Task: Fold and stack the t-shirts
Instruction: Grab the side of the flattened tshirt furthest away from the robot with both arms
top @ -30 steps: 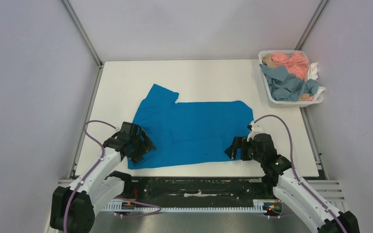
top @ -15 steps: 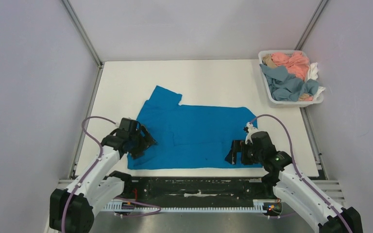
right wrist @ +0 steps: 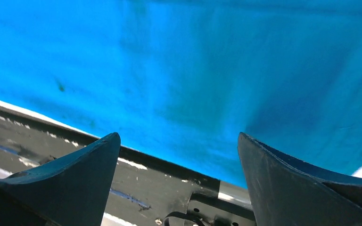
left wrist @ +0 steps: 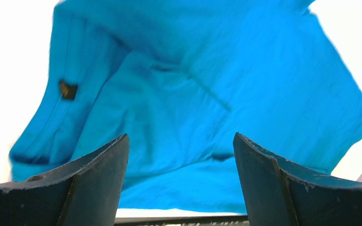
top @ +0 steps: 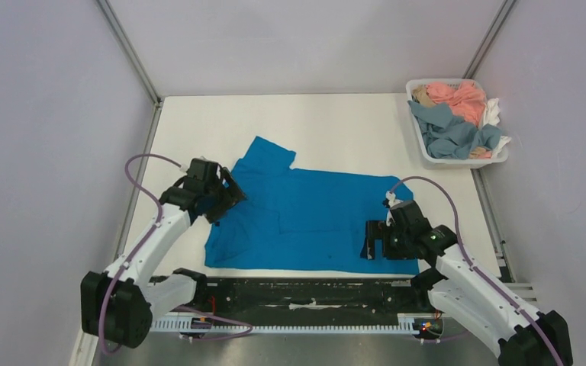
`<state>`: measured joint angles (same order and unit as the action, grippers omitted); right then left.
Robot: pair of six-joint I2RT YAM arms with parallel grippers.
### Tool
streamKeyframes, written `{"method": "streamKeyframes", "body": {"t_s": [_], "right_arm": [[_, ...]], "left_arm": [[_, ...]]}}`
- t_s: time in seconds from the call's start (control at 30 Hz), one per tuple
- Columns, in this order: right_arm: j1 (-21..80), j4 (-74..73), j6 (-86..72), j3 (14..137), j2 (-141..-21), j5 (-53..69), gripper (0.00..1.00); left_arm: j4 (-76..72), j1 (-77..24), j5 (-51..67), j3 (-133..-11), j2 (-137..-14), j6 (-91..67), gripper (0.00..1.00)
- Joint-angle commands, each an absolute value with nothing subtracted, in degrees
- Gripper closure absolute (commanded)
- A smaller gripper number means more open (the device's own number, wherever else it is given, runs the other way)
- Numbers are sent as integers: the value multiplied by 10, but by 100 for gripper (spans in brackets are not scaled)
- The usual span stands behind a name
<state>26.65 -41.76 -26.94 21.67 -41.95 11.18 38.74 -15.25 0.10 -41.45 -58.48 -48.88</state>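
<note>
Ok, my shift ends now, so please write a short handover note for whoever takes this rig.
Left gripper: open, empty, over the blue t-shirt's left edge.
Right gripper: open, empty, over its right end.
Blue t-shirt: spread on the table near the front edge, not folded up.
White basket, far right corner: grey-blue shirt, pink shirt, white shirt, tan shirt heaped inside.
Left: fold every shirt, then stack.

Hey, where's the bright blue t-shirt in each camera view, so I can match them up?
Top external: the blue t-shirt lies spread flat at centre, slightly low.
Left wrist: it fills most of the frame.
Right wrist: it fills the upper half.
Shared landmark: the black rail along the shirt's near hem.
</note>
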Motion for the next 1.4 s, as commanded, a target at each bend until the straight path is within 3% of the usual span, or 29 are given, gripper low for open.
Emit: {"method": "streamKeyframes", "body": {"t_s": [0.0,0.33,0.43,0.6,0.73,0.97,1.2,1.37], "right_arm": [[268,-377,-243,319,-438,23,2],[267,-181,-226,315,-498,-15,2],[266,-161,-219,307,-513,-15,2],[263,-141,-213,302,-527,-16,2],[262,-128,-213,296,-531,-14,2],[260,-121,-212,290,-544,-5,2],[256,-116,-206,288,-547,-4,2],[255,-110,-201,284,-550,-2,2]], "left_arm": [[273,-153,-12,-499,-682,-433,13],[139,-123,18,-760,-1032,-342,13],[160,-100,89,-867,-1141,-331,13],[196,-91,102,-993,-1255,-306,13],[208,-91,90,-1033,-1301,-296,13],[243,-93,176,-1088,-1380,-304,13],[285,-113,171,-1068,-1370,-276,29],[364,-144,63,-1079,-1366,-251,43]]}}
